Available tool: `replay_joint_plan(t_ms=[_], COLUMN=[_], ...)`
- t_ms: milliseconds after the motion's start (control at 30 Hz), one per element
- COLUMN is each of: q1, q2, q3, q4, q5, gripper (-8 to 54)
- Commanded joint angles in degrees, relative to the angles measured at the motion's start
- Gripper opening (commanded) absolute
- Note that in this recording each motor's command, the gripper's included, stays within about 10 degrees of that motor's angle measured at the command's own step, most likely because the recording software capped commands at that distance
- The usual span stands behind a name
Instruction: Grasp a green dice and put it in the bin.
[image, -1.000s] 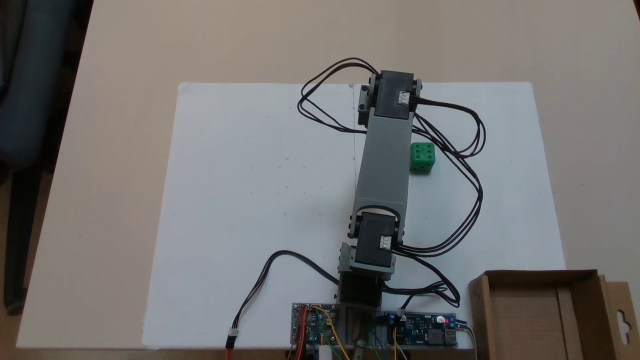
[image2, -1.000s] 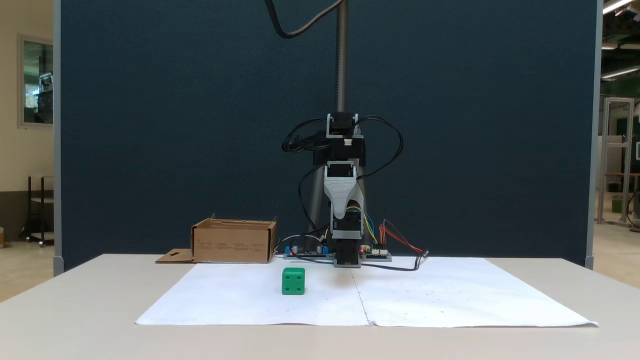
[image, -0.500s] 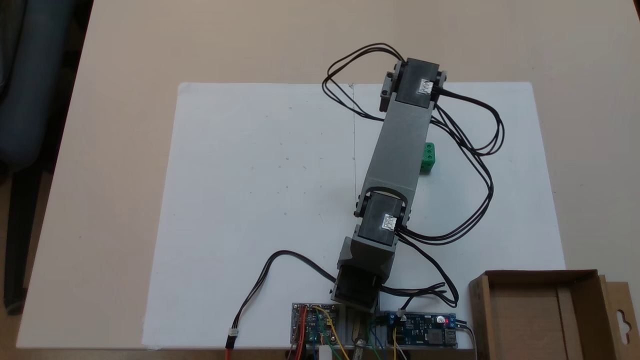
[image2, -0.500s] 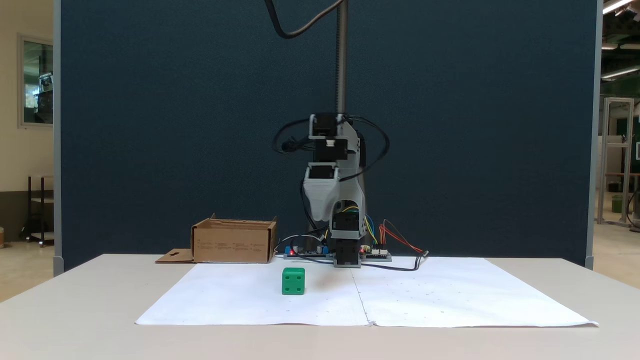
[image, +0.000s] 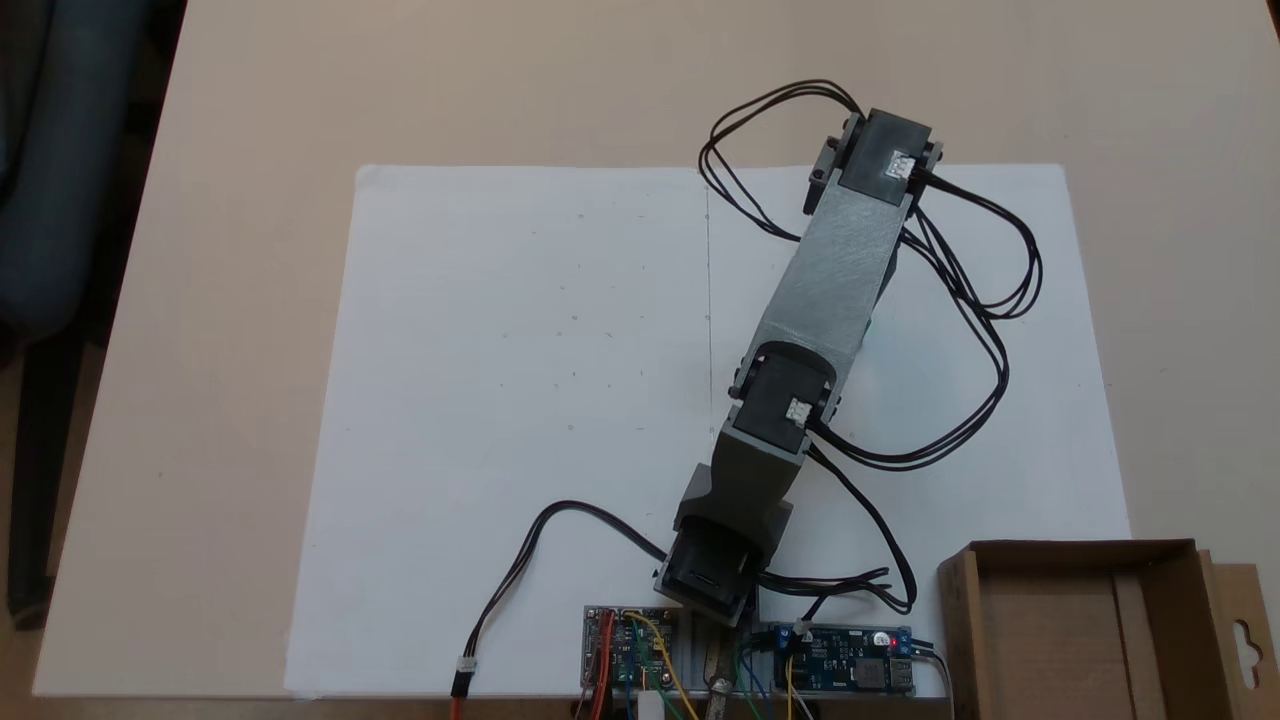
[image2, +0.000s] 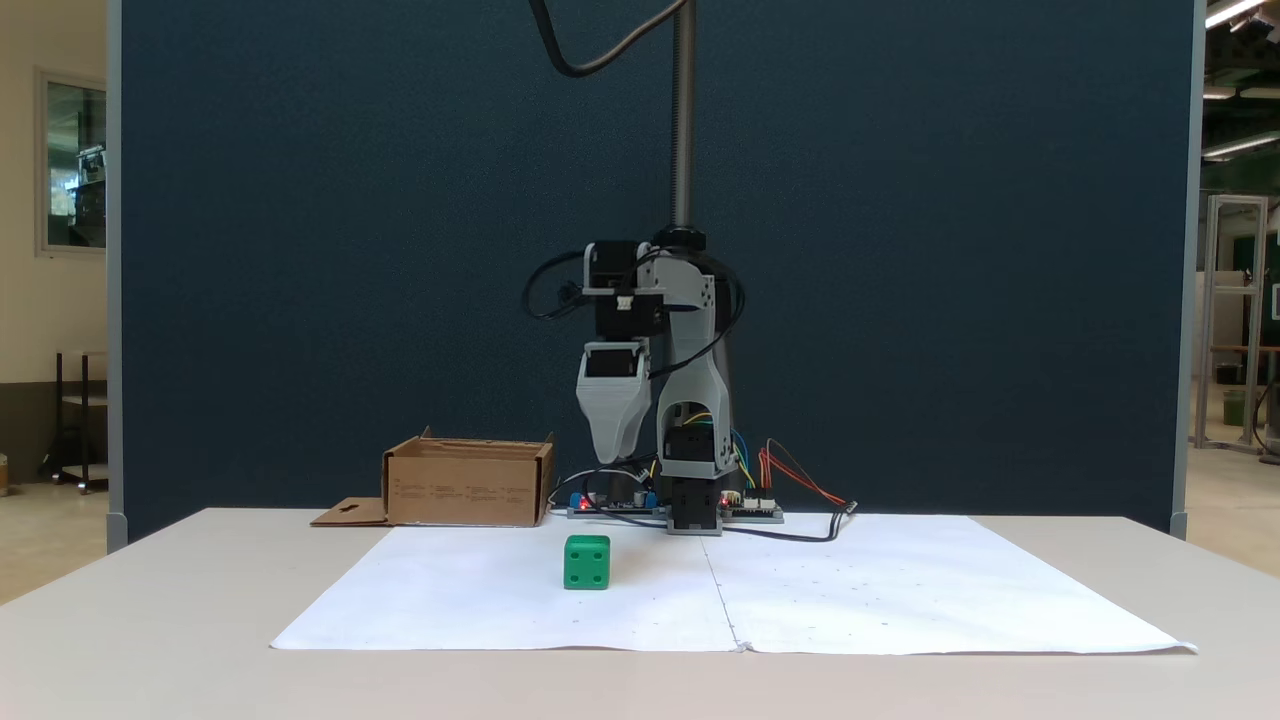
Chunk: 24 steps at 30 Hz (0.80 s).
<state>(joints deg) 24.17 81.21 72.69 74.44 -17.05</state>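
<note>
White paper (image2: 900, 600) on beige table (image2: 150, 640), dark blue partition (image2: 350, 250) behind, gripper (image2: 613, 455) state unclear.

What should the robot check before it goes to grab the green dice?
1. Green dice sits flat on the white paper with nothing touching it: ok.
2. Gripper is over the dice: it hangs well above it and looks slightly to its right in a fixed view; exact line-up: cannot tell.
3. Jaws are open wide enough: one tip shows: cannot tell.
4. Gripper is low enough to grab: not ok; it must come down first.
5. Bin has room: its inside looks bare in a fixed view: ok.
</note>
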Motion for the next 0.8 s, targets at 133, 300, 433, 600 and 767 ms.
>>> replay_joint_plan(t_ms=[133, 300, 433, 600, 767], q1=[1.14, 1.14, 1.05, 1.05, 1.05], q2=[-0.26, -0.26, -0.35, -0.44, -1.41], q3=[-1.76, -1.76, -1.76, -1.32, 3.60], q4=[6.94, 5.54, 1.32, -2.29, -10.55], q5=[-7.38, -7.03, -4.48, -4.39, -4.39], gripper=[45.8, 45.8, 45.6, 45.1, 45.1])
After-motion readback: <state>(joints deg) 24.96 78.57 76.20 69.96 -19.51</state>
